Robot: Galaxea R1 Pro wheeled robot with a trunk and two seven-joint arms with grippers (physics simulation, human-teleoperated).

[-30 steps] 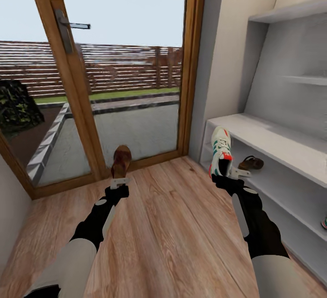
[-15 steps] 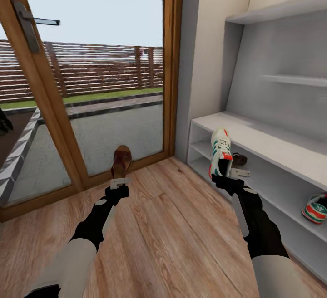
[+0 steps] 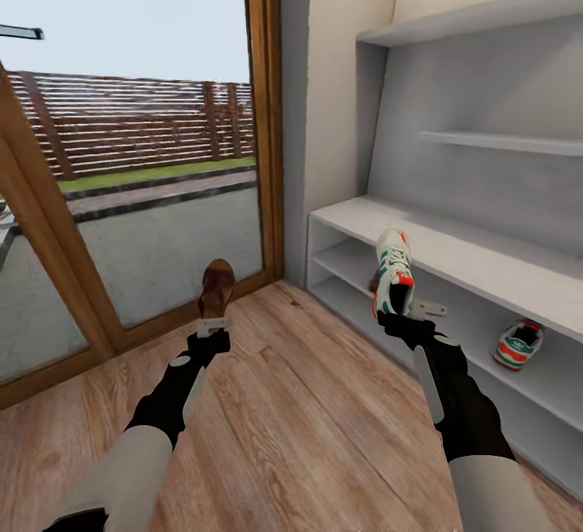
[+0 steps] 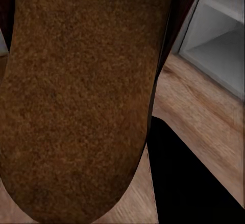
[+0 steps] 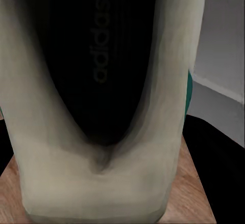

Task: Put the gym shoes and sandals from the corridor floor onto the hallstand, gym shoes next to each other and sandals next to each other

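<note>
Head view: my right gripper (image 3: pixel 398 317) is clamped on the heel of a gym shoe (image 3: pixel 393 279), held upright, long axis near vertical, toe up, laces facing me. My left gripper (image 3: pixel 214 325) grips a sandal (image 3: pixel 217 287) by its heel end, also standing on end, toe up. Both are off the corridor floor (image 3: pixel 308 402).

The hallstand (image 3: pixel 486 258) lies to my right and ahead. My right arm is the nearer one, the shoe just in front of the shelf edge at about mid-shelf height. The other gym shoe (image 3: pixel 518 343) already sits on the middle shelf, further right along the rack, one end facing out toward the corridor (heel, I think), long axis running into the shelf. So the held shoe needs to tip from vertical to flat and go in beside that one, to the right of where my gripper is now.

A dark bit peeks from behind the held shoe on that shelf (maybe the second sandal, can't tell). Left arm is well apart from the rack.

Left wrist view: brown sandal sole (image 4: pixel 81 96) up close. Right wrist view: shoe's dark opening (image 5: pixel 97 70).
</note>
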